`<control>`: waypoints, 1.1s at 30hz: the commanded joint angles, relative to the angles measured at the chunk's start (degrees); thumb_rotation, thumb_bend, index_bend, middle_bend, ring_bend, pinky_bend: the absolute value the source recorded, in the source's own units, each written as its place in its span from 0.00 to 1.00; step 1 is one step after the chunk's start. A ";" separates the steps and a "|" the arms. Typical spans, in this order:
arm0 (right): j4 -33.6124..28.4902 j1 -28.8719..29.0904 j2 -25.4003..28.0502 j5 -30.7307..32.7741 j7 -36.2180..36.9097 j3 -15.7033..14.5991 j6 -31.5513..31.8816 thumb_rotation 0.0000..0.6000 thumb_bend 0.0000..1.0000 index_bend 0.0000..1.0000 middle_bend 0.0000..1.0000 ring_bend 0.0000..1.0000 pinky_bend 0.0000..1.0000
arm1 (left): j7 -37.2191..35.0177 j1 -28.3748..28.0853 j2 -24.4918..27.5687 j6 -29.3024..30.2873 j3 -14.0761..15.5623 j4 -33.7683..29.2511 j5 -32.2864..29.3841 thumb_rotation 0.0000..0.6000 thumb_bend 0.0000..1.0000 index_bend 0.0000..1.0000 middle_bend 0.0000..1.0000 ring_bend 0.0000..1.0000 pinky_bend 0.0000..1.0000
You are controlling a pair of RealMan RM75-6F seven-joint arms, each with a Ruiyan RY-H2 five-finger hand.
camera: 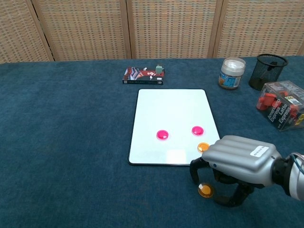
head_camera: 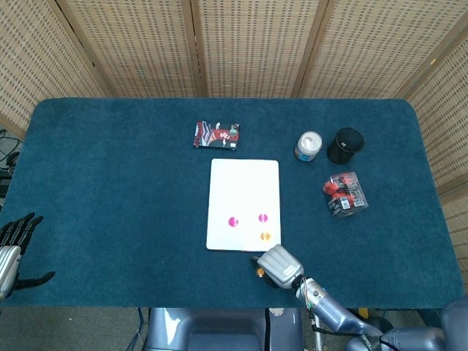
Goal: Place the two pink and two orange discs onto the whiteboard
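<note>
Last orange disc off the whiteboard
Right hand arches over it, curled, gripping nothing; fingers could nudge it away.

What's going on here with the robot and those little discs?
The robot is putting discs on the whiteboard. Two pink discs and one orange disc lie on it. The second orange disc is on the table, under the right hand, which isn't visibly gripping it. The left hand sits open at the table's edge.
</note>
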 commanded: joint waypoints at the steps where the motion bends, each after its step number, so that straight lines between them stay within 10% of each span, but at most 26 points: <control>1: 0.17 -0.13 -0.08 0.09 -0.10 0.12 -0.16 1.00 0.35 0.37 0.99 1.00 1.00 | -0.10 -0.01 0.04 -0.01 -0.02 0.01 -0.02 1.00 0.00 0.00 0.00 0.00 0.00; 33: 0.95 -0.99 -0.03 2.50 1.74 3.19 -2.23 1.00 0.36 0.50 0.99 1.00 1.00 | -0.09 -0.07 0.13 -0.07 -0.02 -0.08 -0.12 1.00 0.00 0.00 0.00 0.00 0.00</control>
